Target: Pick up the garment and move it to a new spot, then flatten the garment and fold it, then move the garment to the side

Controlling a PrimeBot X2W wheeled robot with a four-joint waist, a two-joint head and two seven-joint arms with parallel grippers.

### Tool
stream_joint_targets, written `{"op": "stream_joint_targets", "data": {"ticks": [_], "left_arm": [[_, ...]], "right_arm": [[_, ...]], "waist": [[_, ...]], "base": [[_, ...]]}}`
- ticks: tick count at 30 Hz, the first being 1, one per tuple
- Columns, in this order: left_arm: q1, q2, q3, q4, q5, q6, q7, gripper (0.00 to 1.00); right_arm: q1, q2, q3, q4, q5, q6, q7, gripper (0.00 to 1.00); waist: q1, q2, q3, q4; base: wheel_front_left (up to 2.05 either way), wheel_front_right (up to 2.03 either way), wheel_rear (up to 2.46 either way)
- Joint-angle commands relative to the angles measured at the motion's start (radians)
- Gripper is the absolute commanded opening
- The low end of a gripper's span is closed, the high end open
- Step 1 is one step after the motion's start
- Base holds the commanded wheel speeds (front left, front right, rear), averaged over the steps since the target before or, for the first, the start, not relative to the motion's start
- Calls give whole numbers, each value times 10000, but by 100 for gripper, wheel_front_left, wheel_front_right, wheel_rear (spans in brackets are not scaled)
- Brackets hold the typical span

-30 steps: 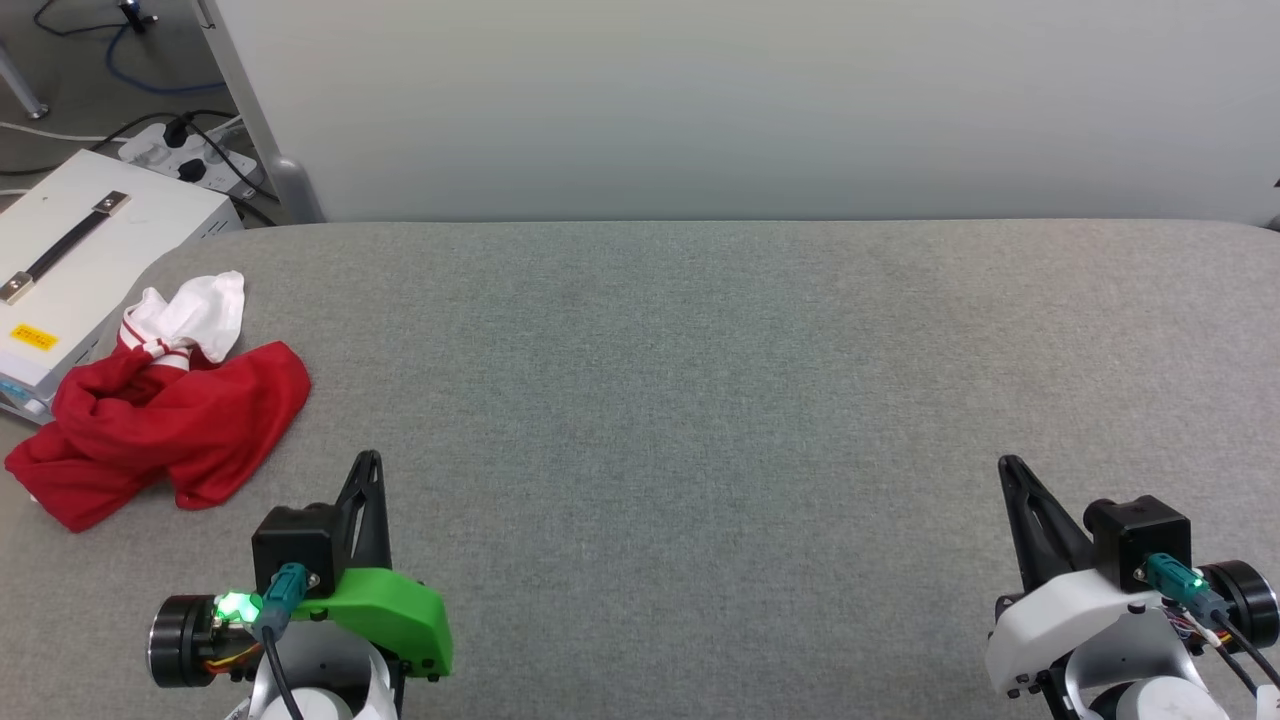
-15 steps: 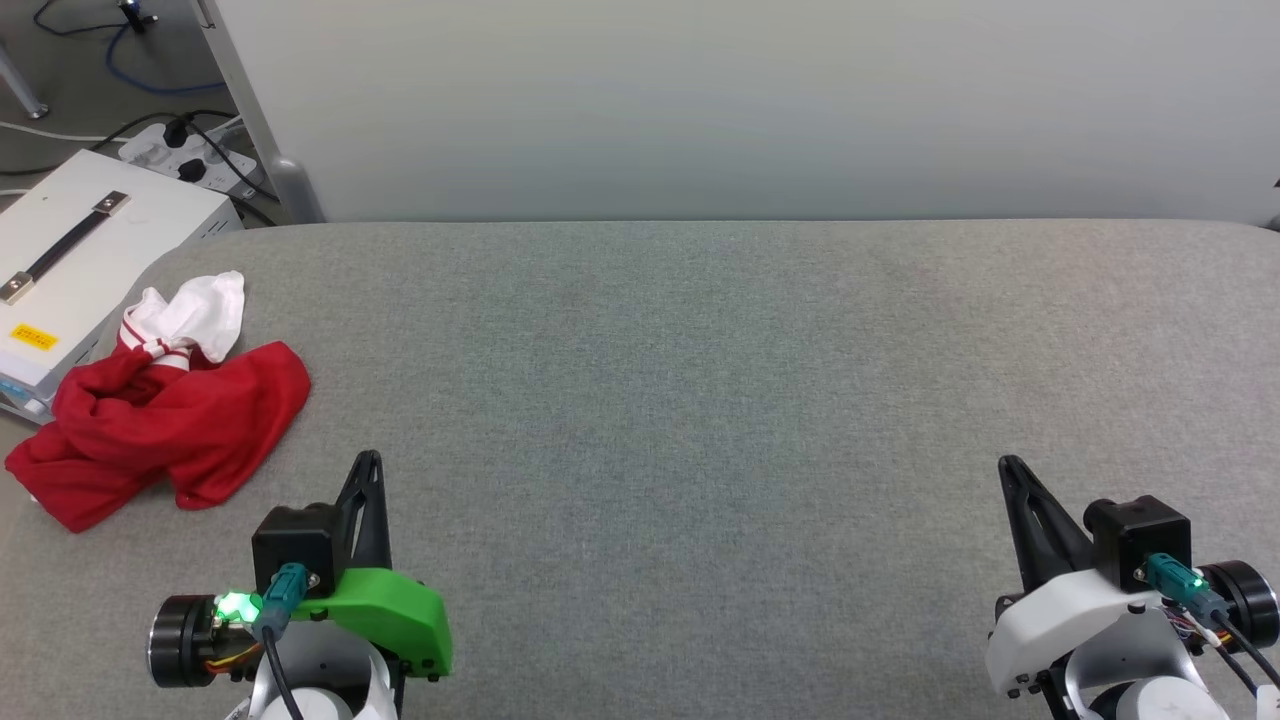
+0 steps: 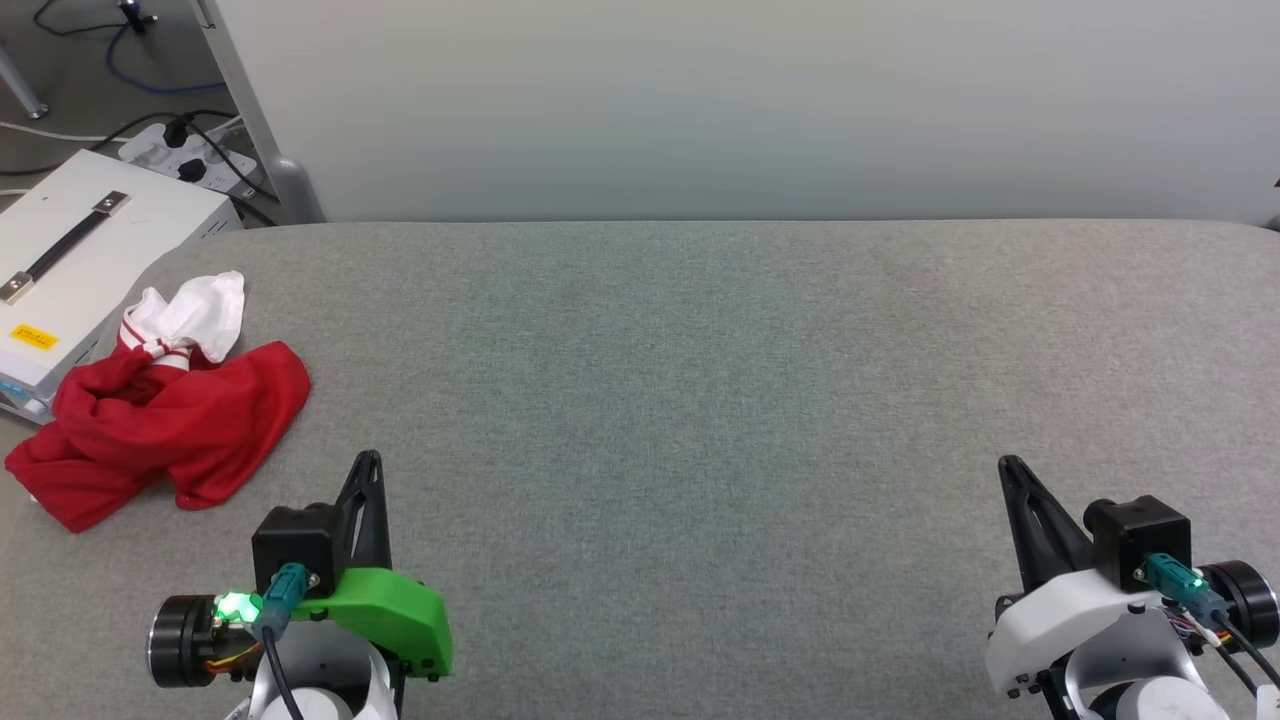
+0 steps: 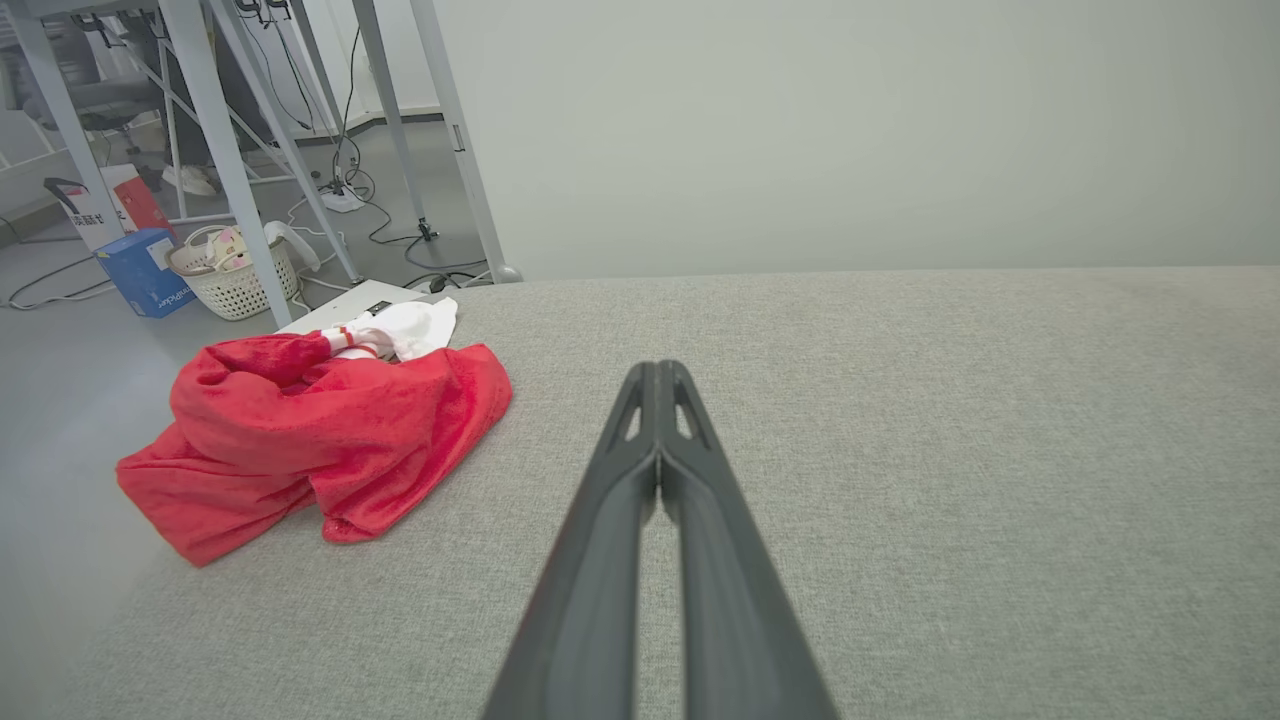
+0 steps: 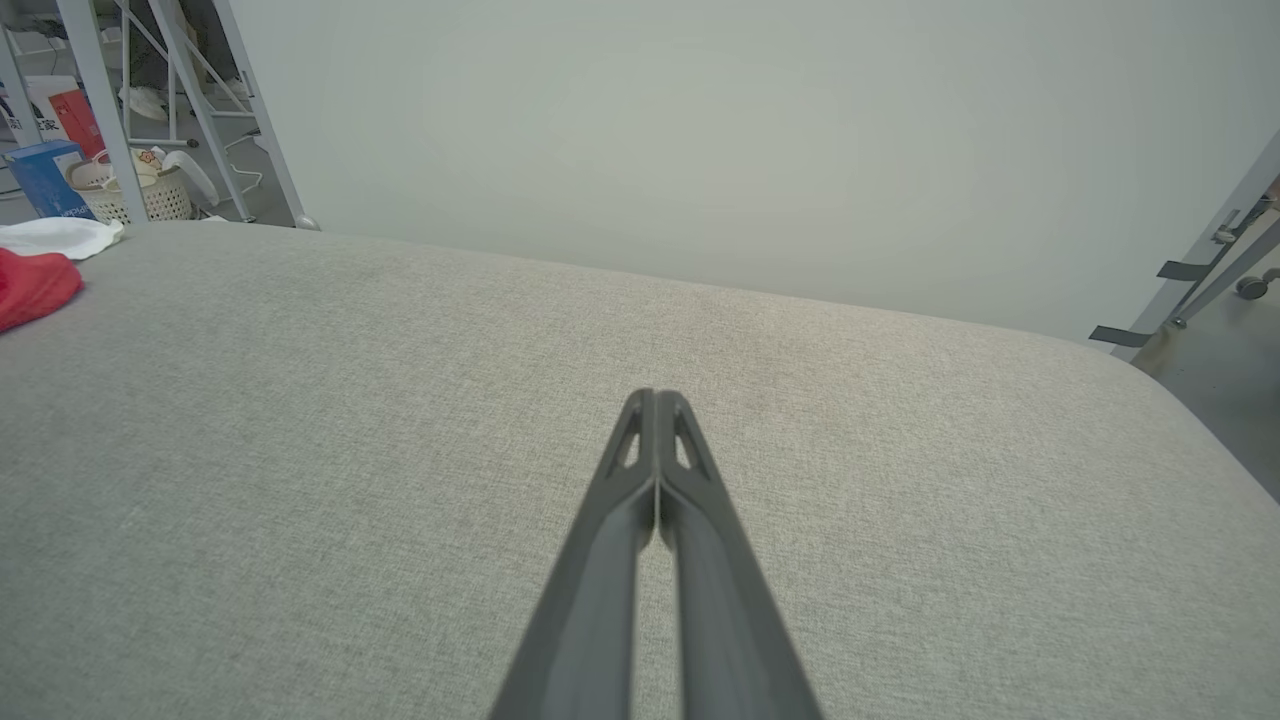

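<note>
The garment (image 3: 165, 415) lies crumpled at the far left edge of the grey table (image 3: 700, 380), red with a white sleeve bunched on top; part of it hangs over the edge. In the left wrist view the garment (image 4: 310, 430) sits left of my fingers. My left gripper (image 3: 370, 462) hovers near the front edge, to the right of and nearer than the garment, shut with nothing in it (image 4: 658, 372). My right gripper (image 3: 1008, 465) rests at the front right, shut and empty (image 5: 655, 400). A corner of the garment (image 5: 35, 280) shows at the right wrist view's far left.
A white box with a black handle (image 3: 80, 260) stands just off the table's left edge, beside the garment. A pale wall (image 3: 740, 100) backs the table. Metal frame legs (image 4: 210, 150), a basket (image 4: 235, 280) and cables are on the floor beyond.
</note>
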Motion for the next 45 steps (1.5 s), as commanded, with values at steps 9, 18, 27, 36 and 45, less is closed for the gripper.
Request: {"op": "stream_joint_targets", "data": {"ticks": [9, 18, 27, 36, 45], "left_arm": [[-3, 0, -24, -4, -35, 64, -73, 100], [-13, -4, -122, -54, -126, 230, -299, 100], [3, -8, -200, -113, -227, 290, -487, 100], [17, -11, -278, -91, -325, 366, -675, 100], [33, -15, -360, -28, -406, 440, -859, 100]], "right_arm": [[3, 3, -37, -16, 83, 0, -74, 100], [15, 2, -160, -168, 461, -1, -296, 100], [50, 1, -201, -355, 827, -1, -482, 100], [109, 0, -256, -487, 1097, -2, -667, 100], [184, -1, -299, -559, 1228, -2, -848, 100]], "waist": [[0, 1, 8, -2], [0, 4, 11, 2], [0, 6, 6, 14], [0, 9, 6, 23], [0, 11, 15, 23]], "base": [[0, 0, 0], [0, 0, 0], [0, 0, 0], [0, 0, 0], [0, 0, 0]]}}
